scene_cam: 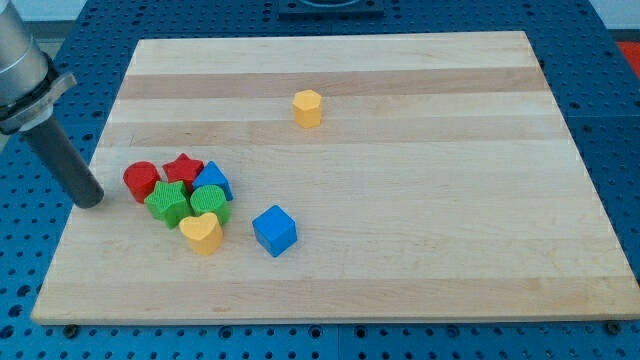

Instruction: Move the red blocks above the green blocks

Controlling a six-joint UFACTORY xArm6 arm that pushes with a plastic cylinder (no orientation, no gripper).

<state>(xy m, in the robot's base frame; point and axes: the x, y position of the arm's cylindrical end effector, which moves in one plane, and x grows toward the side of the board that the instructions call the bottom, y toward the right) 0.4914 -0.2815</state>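
A round red block (141,180) and a red star block (184,169) sit at the view's left of the wooden board (400,250). Just below them are a green star block (169,203) and a round green block (210,203), packed tight together. My tip (91,197) rests on the board just left of the round red block, a small gap apart. The dark rod rises from it toward the view's top left.
A blue block (214,179) touches the cluster's right side. A yellow heart block (202,233) lies below the green blocks. A blue cube (274,230) sits to the right. A yellow hexagon block (308,107) stands apart near the top middle.
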